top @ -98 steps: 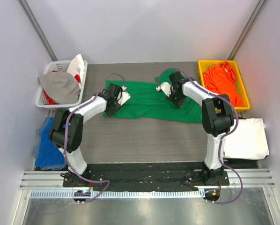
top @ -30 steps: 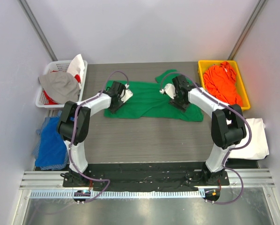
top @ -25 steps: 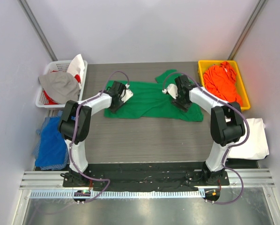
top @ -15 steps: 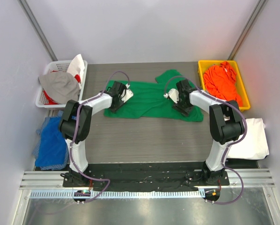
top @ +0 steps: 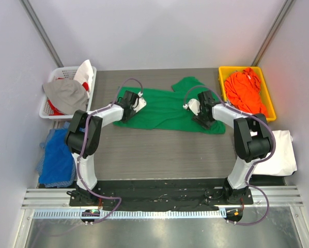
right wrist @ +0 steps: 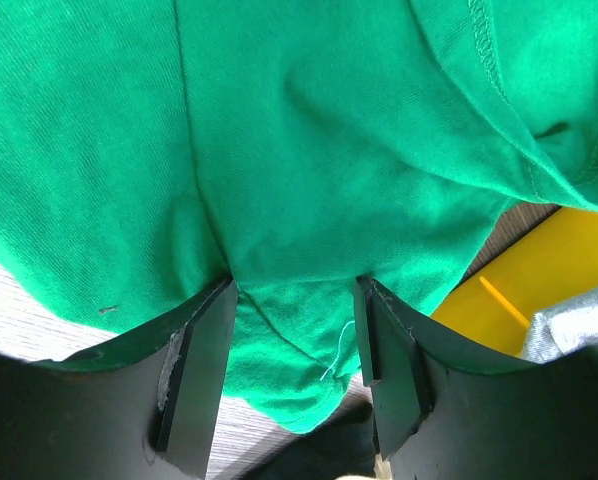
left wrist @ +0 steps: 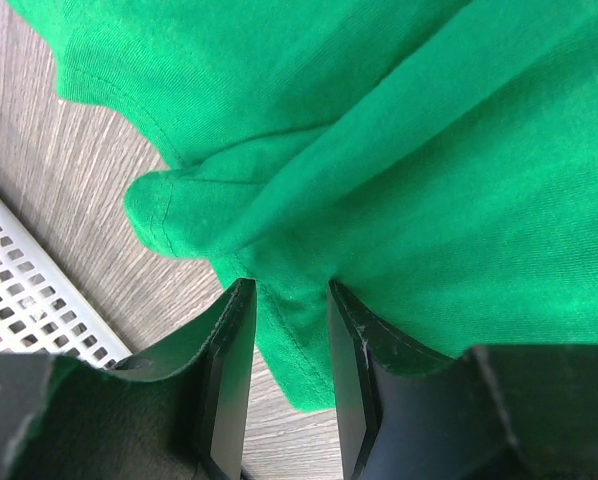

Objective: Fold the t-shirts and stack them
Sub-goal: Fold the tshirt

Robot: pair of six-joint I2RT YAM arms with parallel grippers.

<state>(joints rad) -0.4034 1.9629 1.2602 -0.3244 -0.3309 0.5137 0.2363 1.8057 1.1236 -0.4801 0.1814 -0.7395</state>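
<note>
A bright green t-shirt [top: 162, 111] lies spread across the far half of the table. My left gripper [top: 127, 103] rests on its left corner. In the left wrist view the left gripper [left wrist: 284, 290] has its jaws apart, pressed down on the green t-shirt [left wrist: 429, 150], with the hem lying between them. My right gripper [top: 205, 116] sits on the shirt's right end. Seen from the right wrist, the right gripper [right wrist: 294, 285] is also open, with the green t-shirt [right wrist: 309, 130] bunched between its fingers. An orange t-shirt [top: 245, 90] fills a bin and a white t-shirt [top: 276, 152] lies at the right.
The yellow bin [top: 222, 82] stands at the back right, close to my right gripper. A white basket [top: 53, 111] with grey and white clothes stands at the back left. Blue cloth [top: 56, 157] lies off the table's left edge.
Both grippers have moved on the green t-shirt: the left a little toward the back, the right toward the yellow bin. The shirt's right end has shifted right with it.
</note>
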